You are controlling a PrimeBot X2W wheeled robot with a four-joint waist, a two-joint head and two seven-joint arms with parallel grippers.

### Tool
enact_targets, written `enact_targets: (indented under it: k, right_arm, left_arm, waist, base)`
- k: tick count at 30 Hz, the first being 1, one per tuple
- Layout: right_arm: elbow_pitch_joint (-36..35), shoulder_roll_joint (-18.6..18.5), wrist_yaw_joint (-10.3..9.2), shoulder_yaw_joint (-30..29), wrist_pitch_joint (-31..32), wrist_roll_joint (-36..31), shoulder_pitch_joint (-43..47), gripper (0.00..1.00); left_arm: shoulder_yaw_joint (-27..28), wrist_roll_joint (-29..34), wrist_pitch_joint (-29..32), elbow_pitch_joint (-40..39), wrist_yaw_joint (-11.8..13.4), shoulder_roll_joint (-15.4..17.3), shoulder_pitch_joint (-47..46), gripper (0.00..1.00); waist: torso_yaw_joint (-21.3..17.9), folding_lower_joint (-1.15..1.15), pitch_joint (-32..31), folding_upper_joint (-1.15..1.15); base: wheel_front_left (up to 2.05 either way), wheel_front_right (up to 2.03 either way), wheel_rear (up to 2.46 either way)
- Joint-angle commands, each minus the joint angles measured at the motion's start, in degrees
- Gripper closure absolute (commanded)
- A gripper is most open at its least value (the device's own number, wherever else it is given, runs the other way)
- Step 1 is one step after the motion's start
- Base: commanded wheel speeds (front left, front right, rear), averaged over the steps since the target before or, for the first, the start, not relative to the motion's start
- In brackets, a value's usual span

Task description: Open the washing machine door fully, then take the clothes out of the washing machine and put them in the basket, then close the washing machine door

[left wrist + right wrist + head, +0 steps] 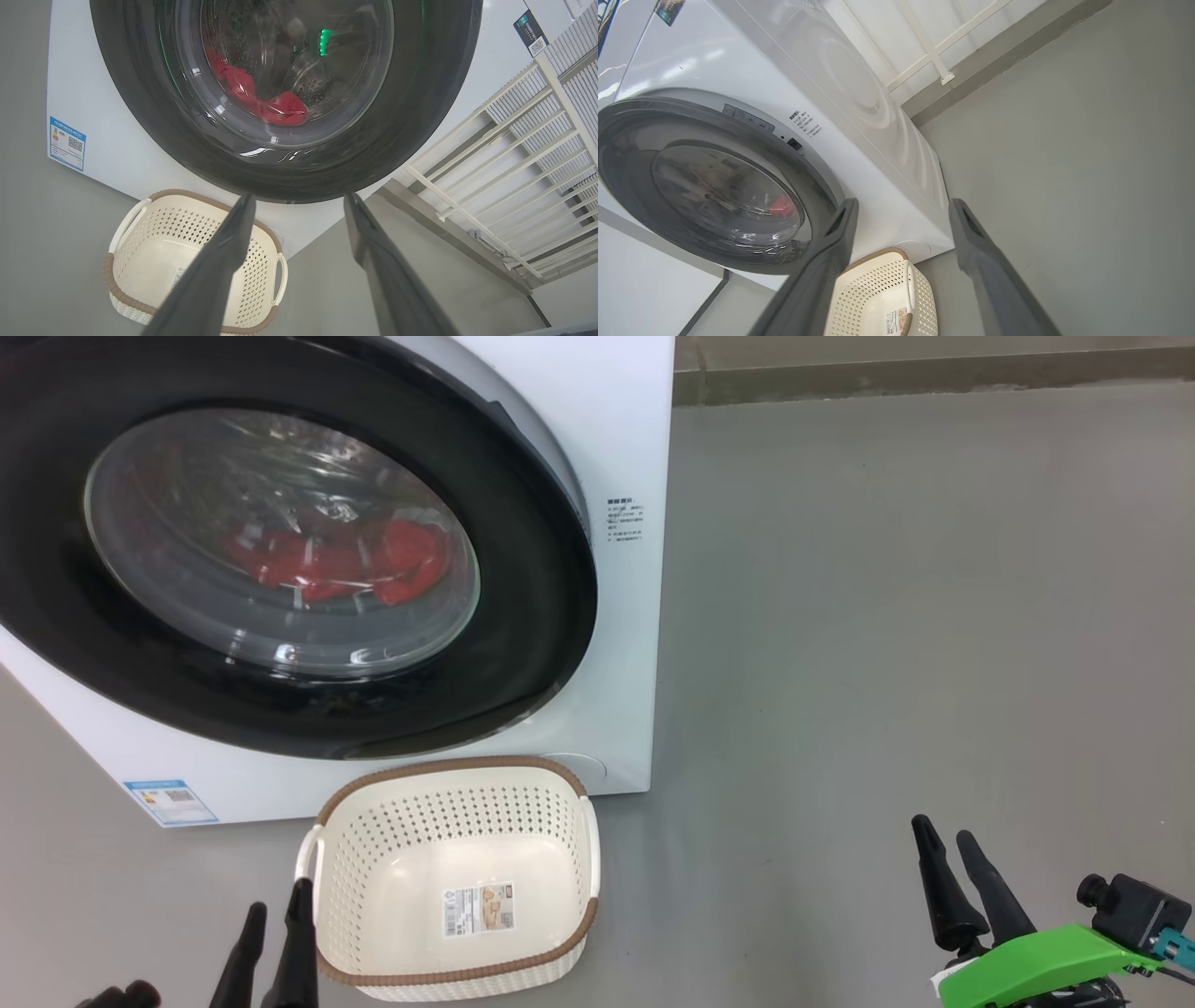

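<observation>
**Head view: door ajar, basket waiting**

The washing machine door is sitting slightly open over the red clothes. The basket is lying on the floor just below it, ready for unloading.

Left wrist view: the left gripper is gaping wide and empty, facing the door's lower rim.

Right wrist view: the right gripper is likewise standing wide and empty.
</observation>
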Motion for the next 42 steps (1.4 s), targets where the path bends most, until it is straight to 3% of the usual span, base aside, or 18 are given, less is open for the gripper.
enact_targets:
  k: [1,42]
  right_arm:
    - [-1.9,-0.9,0.02,1.0,-0.9,-2.2,-0.4,0.00]
    - [-5.5,-0.8,0.03,-0.1,-7.6,-25.8,2.5,0.00]
  left_arm:
    - [1.4,2.2,-0.7,-1.9,0.0,0.7,-0.3,0.00]
    - [1.9,28.6,-7.5,-2.0,-0.4,1.0,1.4,0.00]
  waist:
    - [0.0,0.00,0.0,0.00]
    - [-0.7,0.00,1.3,0.00]
  base:
    - [0.00,0.00,0.00]
    - [0.00,0.00,0.00]
